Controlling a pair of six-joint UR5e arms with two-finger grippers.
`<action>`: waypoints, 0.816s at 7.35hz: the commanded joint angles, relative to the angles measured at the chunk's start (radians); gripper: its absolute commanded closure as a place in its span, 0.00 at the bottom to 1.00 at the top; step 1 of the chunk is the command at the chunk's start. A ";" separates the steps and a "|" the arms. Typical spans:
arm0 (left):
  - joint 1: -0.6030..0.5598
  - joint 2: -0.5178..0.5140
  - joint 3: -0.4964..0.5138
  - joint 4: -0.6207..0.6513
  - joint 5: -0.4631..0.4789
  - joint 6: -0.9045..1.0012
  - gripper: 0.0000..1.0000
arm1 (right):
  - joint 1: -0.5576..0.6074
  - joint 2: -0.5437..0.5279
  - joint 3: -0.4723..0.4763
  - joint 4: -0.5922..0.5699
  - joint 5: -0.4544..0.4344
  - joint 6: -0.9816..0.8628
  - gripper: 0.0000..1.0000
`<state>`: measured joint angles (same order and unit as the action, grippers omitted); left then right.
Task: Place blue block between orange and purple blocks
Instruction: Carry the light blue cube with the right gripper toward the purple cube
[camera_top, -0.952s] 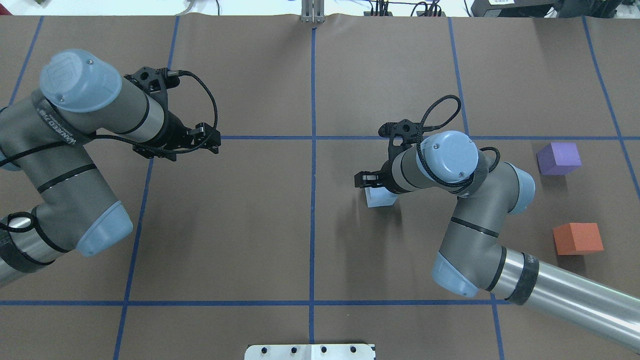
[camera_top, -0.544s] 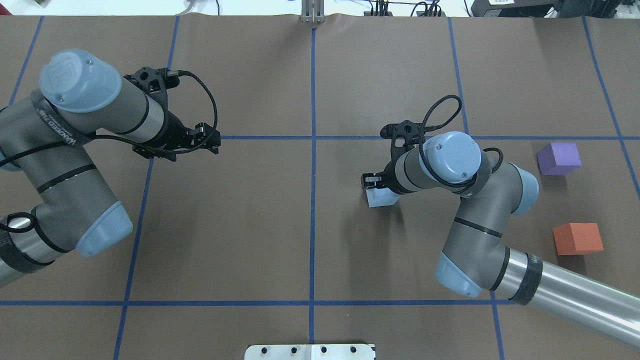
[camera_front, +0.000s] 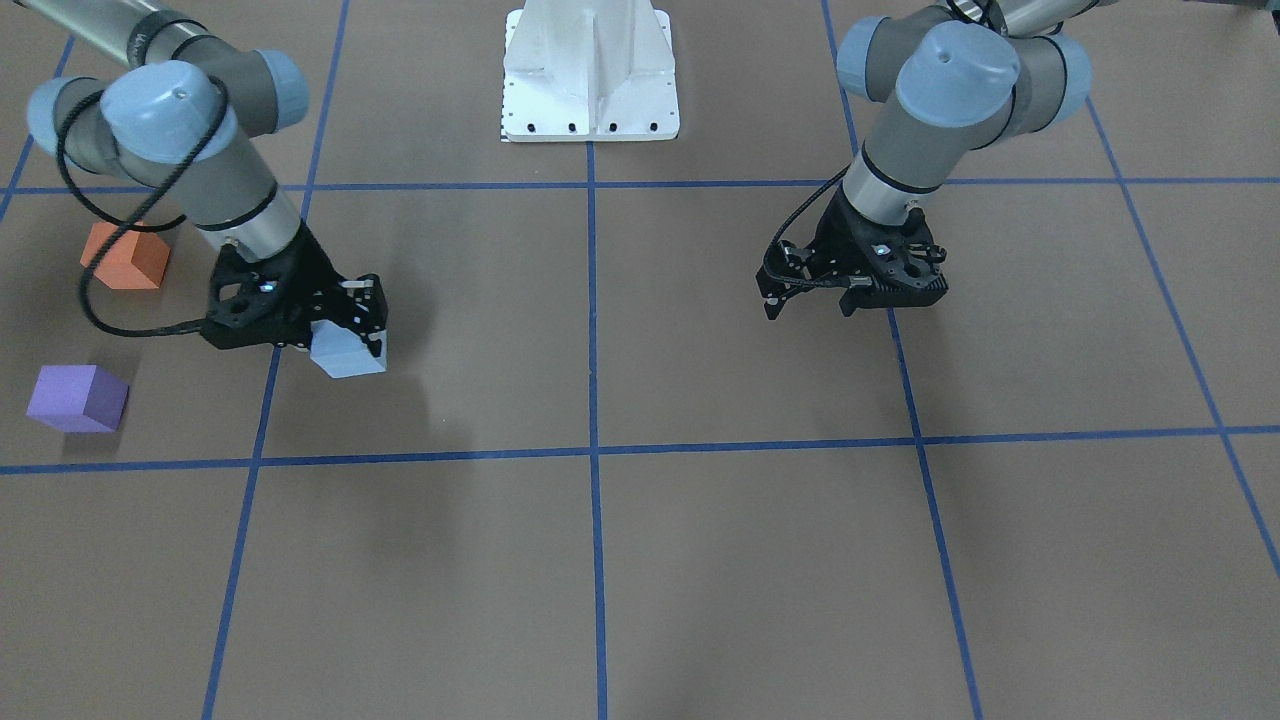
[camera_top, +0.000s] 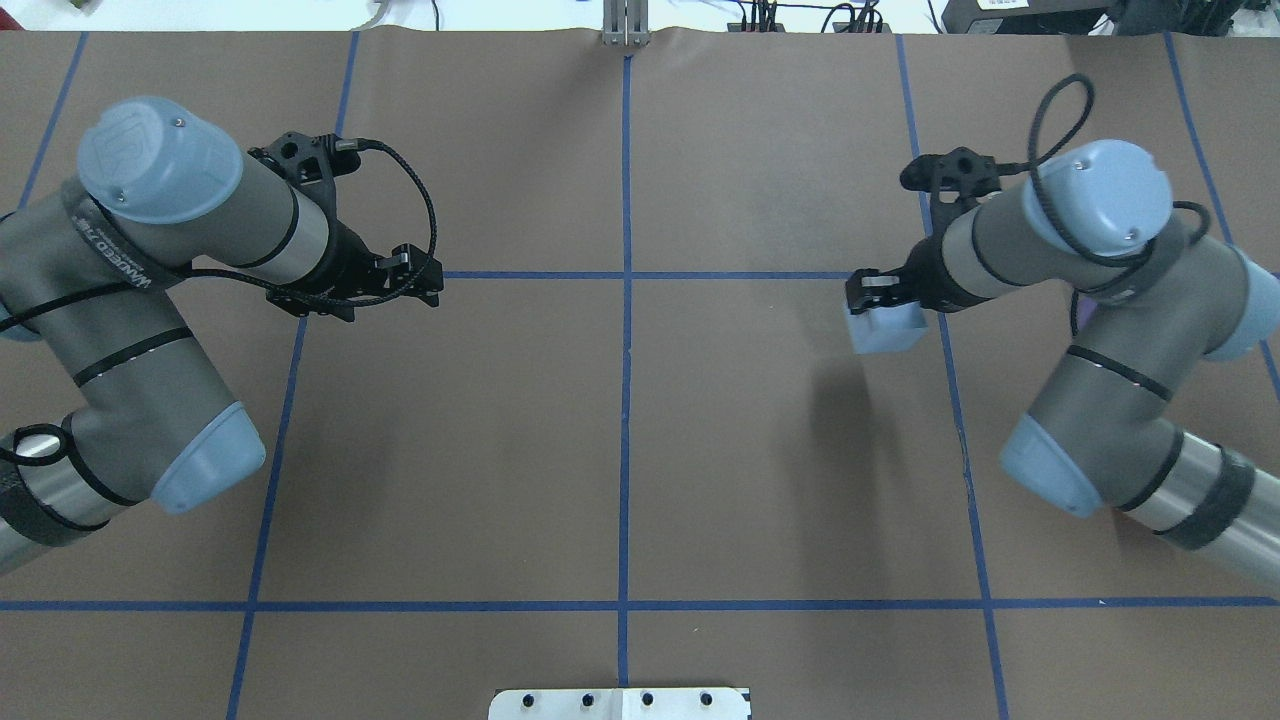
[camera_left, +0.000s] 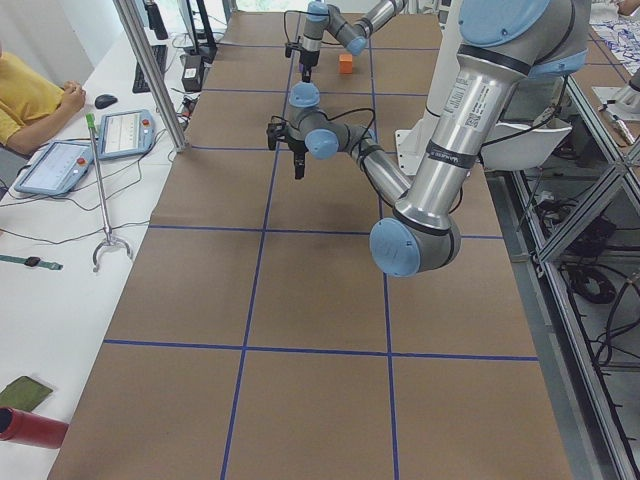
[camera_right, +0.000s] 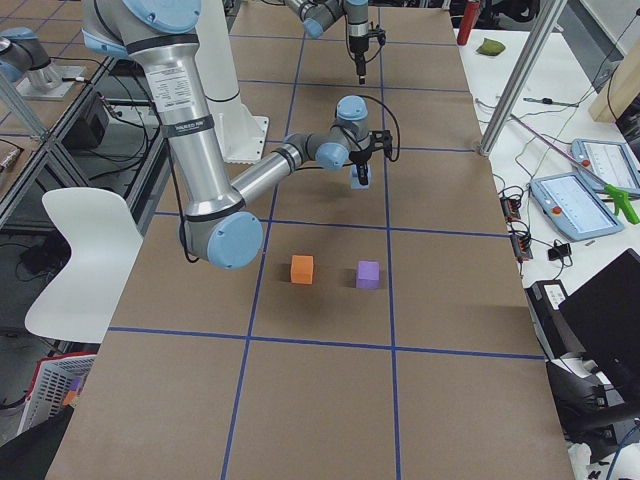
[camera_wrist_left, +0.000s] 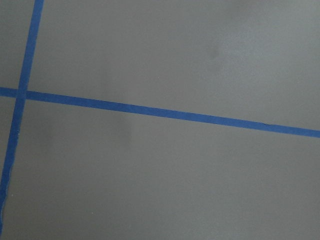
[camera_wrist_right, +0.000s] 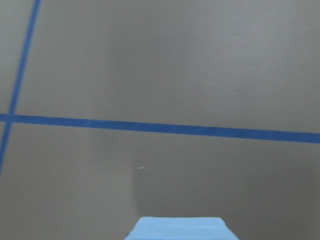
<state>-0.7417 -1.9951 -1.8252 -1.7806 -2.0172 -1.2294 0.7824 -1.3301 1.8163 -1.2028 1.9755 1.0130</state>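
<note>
My right gripper (camera_top: 882, 303) is shut on the light blue block (camera_top: 886, 330) and holds it above the table; both show in the front view, the gripper (camera_front: 345, 322) and the block (camera_front: 348, 355). The block's top edge shows in the right wrist view (camera_wrist_right: 180, 229). The orange block (camera_front: 125, 257) and purple block (camera_front: 78, 398) sit on the table apart from each other, beyond the held block toward the table's right end. In the overhead view my right arm hides them. My left gripper (camera_top: 425, 285) is open and empty over bare table.
Blue tape lines (camera_top: 626, 330) divide the brown table into squares. The white robot base plate (camera_front: 590, 70) stands at the near middle edge. A person and tablets (camera_left: 60, 165) are beside the table on the far side.
My right arm has carried the blue block off the table, right and away from the robot in the overhead view, and now covers the orange and purple blocks there. The left arm has not moved.
</note>
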 joint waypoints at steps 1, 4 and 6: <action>0.002 -0.004 -0.006 0.001 0.000 -0.007 0.00 | 0.110 -0.246 0.037 0.105 0.040 -0.085 1.00; 0.002 -0.005 -0.008 0.001 0.000 -0.012 0.00 | 0.251 -0.405 0.025 0.134 0.183 -0.201 1.00; 0.002 -0.007 -0.008 0.001 0.000 -0.013 0.00 | 0.247 -0.379 -0.055 0.135 0.180 -0.200 1.00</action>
<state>-0.7394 -2.0006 -1.8330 -1.7794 -2.0172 -1.2410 1.0255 -1.7202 1.8080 -1.0688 2.1508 0.8206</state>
